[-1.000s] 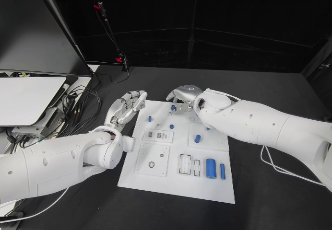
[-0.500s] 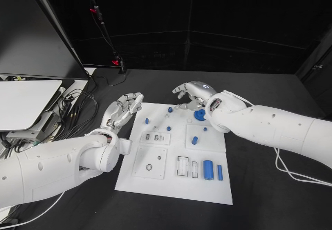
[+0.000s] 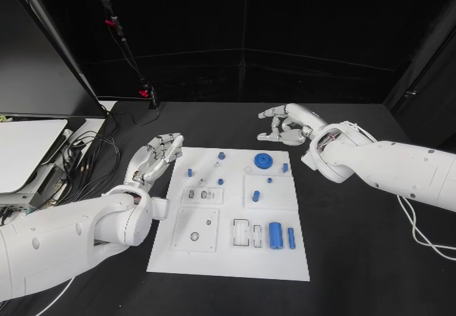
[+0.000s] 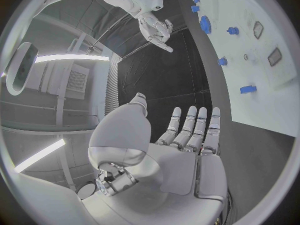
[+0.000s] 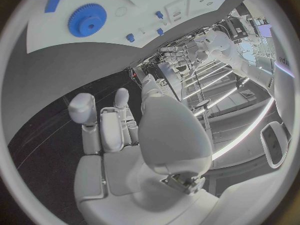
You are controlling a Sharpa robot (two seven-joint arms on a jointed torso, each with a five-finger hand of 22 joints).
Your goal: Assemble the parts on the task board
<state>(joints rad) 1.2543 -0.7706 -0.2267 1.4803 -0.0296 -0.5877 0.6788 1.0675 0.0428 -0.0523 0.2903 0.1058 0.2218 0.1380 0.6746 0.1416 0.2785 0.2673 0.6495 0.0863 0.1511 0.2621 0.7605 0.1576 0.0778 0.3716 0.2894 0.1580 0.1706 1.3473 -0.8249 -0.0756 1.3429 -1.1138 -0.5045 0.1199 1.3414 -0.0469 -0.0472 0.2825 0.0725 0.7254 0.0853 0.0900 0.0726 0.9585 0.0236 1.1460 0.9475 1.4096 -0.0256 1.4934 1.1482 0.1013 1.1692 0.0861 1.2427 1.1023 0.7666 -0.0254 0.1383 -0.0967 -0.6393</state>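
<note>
This looks like a robotics lab or test cell: a black table point(image 3: 361, 263) stands inside black curtained walls point(image 3: 285, 46), with a dark monitor point(image 3: 38, 59) at the upper left of the head view and a tangle of cables point(image 3: 90, 158) trailing off the table's left edge beside a pale device point(image 3: 24, 151). A thin stand with small red clips point(image 3: 142, 93) rises at the back. The wrist views show long ceiling strip lights point(image 4: 69, 58) and what may be equipment racks, though the fisheye bends them too much to be sure.
</note>
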